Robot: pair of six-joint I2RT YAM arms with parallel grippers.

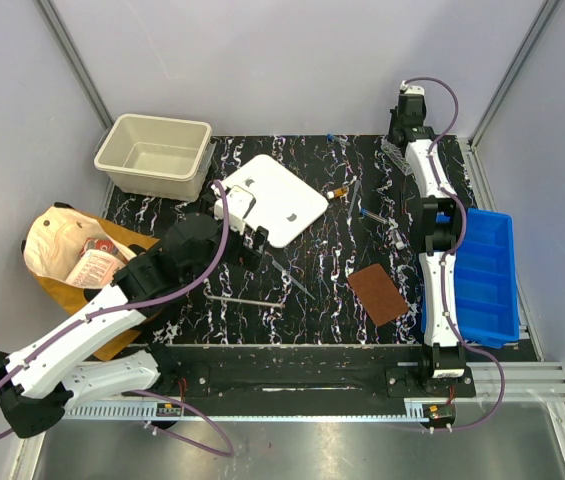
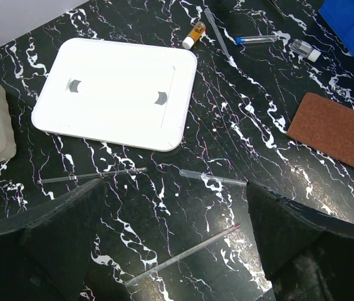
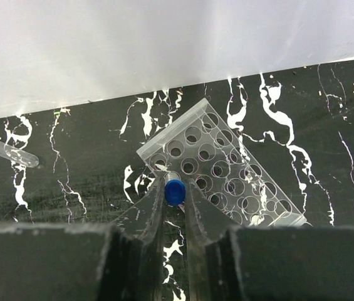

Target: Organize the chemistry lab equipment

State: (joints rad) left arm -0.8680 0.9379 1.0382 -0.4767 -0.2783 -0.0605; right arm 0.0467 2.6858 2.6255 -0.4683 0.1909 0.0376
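Note:
My right gripper (image 3: 175, 188) is shut on a blue-capped tube (image 3: 175, 192), held upright at the near corner of the clear tube rack (image 3: 220, 166). In the top view that gripper (image 1: 402, 128) is at the back right over the rack (image 1: 399, 156). My left gripper (image 2: 175, 188) is open above the black table with nothing between its fingers. Below it lie a thin red-tipped rod (image 2: 183, 254), a clear pipette (image 2: 211, 179) and a clear stick (image 2: 92, 177). Farther off are a white-capped orange vial (image 2: 193, 34), a blue-capped tube (image 2: 255, 39) and a small clear vial (image 2: 305, 50).
A white lid (image 1: 272, 198) lies mid-table, a beige bin (image 1: 154, 155) at the back left. A tan paper bag with packets (image 1: 72, 255) sits left. A brown mat (image 1: 378, 293) and a blue bin (image 1: 487, 275) are on the right. A wall runs just behind the rack.

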